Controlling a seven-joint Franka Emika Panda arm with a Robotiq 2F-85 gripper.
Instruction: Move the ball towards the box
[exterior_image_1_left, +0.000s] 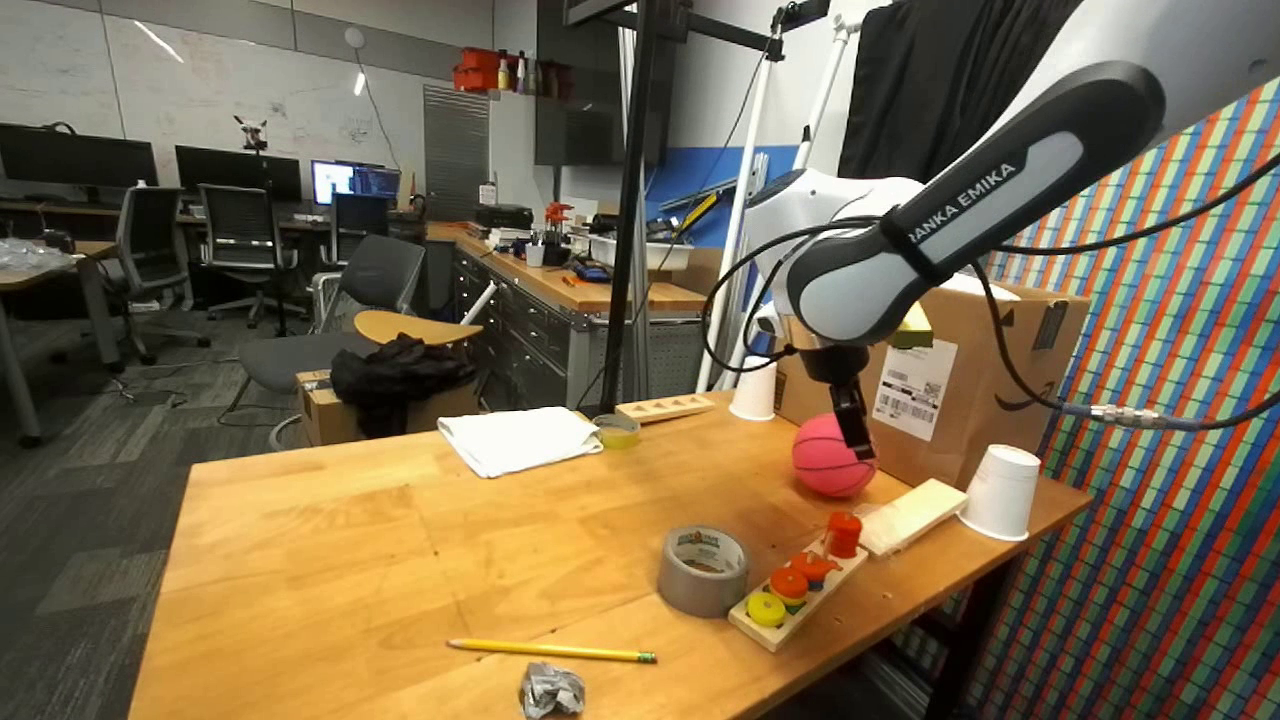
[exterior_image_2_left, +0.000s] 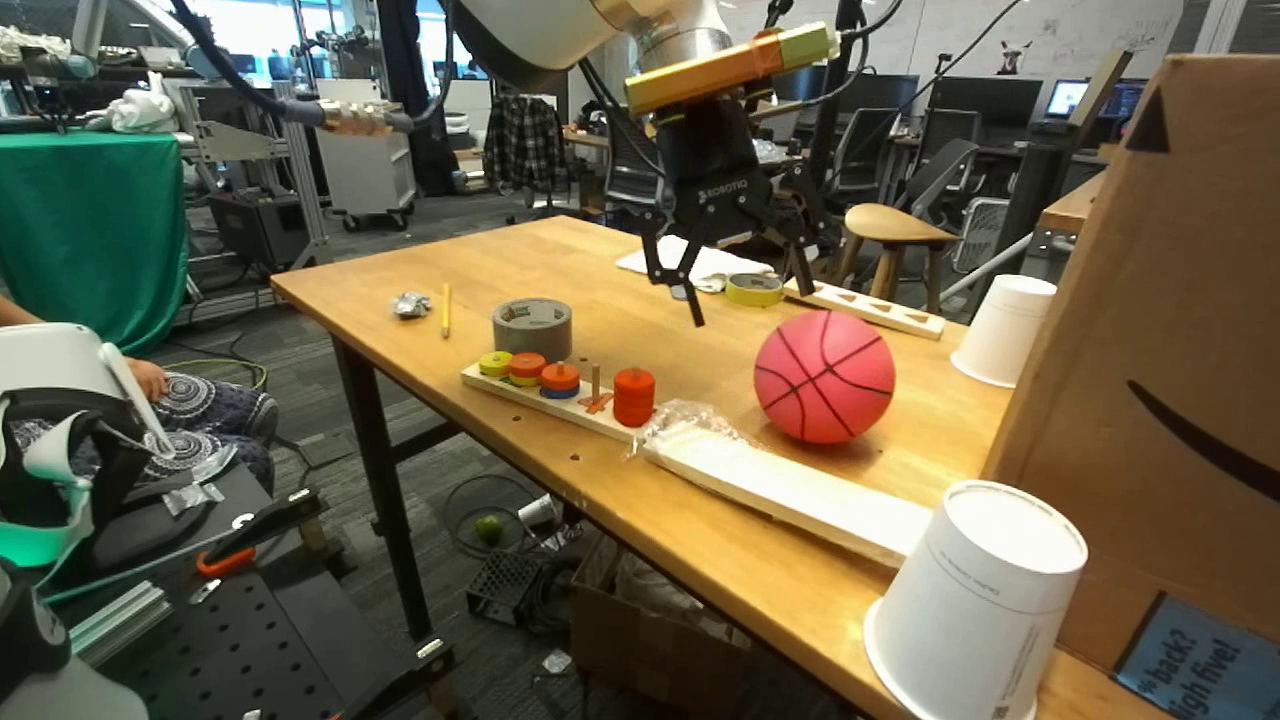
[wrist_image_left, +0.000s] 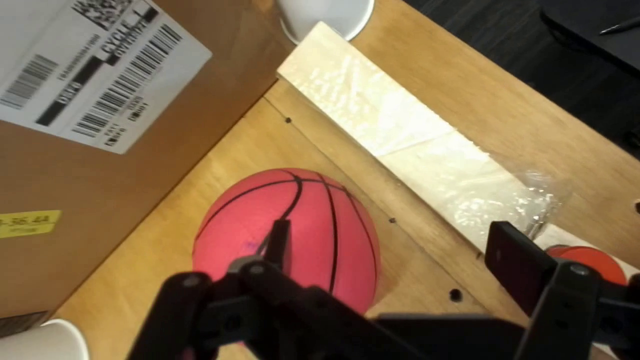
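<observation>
1. In an exterior view, your pink, black-seamed, rubbery-looking ball sits on the pale wooden bench, apart from the brown cardboard box at its three o'clock.
2. Expect the ball to feel light, springy and quick to roll; grip gently across its widest girth.
3. Your black, two-fingered pincer hangs above, fingers spread, gripping nothing, pointing between five and six o'clock.
4. In the wrist view its gap centres at the ball's three o'clock; likely you need to shift towards nine.

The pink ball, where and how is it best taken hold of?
I would grip the pink ball across its widest part, bringing the open claw from above: it is round, its top uncovered, and the box stands close on one side.
</observation>
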